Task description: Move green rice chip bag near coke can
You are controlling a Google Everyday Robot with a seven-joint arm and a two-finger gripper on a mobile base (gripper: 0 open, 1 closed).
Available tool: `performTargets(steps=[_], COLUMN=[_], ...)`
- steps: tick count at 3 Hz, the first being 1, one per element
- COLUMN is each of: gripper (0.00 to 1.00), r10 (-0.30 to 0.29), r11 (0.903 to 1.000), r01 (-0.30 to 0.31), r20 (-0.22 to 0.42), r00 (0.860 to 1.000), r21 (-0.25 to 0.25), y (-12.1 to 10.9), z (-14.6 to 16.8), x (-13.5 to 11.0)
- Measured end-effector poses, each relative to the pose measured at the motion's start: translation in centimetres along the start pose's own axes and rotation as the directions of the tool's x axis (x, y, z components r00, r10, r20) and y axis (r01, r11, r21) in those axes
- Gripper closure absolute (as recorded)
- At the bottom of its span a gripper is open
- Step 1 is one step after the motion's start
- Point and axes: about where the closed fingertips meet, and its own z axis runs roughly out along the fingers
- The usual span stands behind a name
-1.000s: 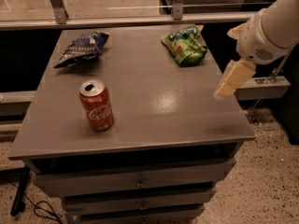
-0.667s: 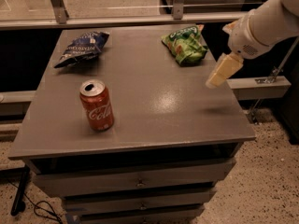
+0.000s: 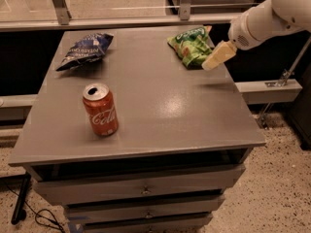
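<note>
Camera view: I am looking down on a grey tabletop from its front edge.
Claw: the cream-coloured tip is hanging over the far right part of the tabletop, at the right edge of the green rice chip bag. I cannot tell whether it is touching the bag.
Claw state: I cannot tell whether it is wide or narrow; it is showing to me as one pale wedge.
Arm: the white arm is reaching in from the upper right corner.
Green rice chip bag: it is lying crinkled on the far right of the tabletop, near the back edge, with its orange corner pointing toward the back.
Coke can: it is standing upright at the front left, with its silver top showing and its white script facing me. It is sitting well apart from the green bag, diagonally across the tabletop.
Dark blue chip bag: it is lying at the far left corner, behind the can and apart from it.
Drawers: grey drawer fronts with small knobs are sitting below the tabletop.
Floor: a dark cable is trailing at the lower left.
</note>
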Motion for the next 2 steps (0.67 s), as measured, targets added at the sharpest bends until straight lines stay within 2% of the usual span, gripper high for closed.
performTargets(steps=[1,2], gripper=[0.00,0.00], r10=[0.148,0.276], r11=[0.9888,0.9610], r01=[-0.149,-0.276], r20=[0.077,0.112], r00=[0.986,0.955], r21=[0.009,-0.018], y=[-2.5,-3.2], z=[2.8,5.0], x=[-0.1,0.2])
